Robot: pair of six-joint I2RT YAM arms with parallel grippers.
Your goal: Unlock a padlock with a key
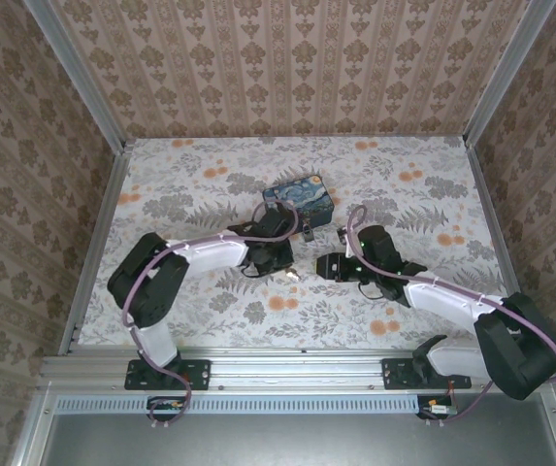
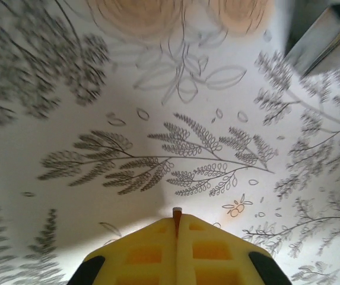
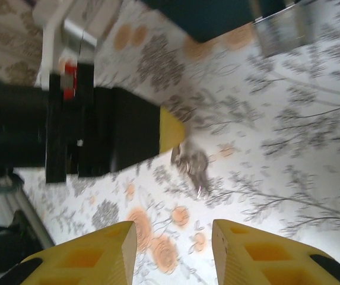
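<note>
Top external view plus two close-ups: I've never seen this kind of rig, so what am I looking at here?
The top external view looks down from above and behind two robot arms bolted at the near edge of a flowered table. Each arm ends in a two-finger pincer with a camera on its wrist; the other two pictures come from those. On the table stands a dark blue box with a painted lid; the blurred silvery piece at its front is probably the padlock. The left pincer is shut, with a thin sliver between its tips, likely the key. The right pincer is open and holds nothing.
</note>
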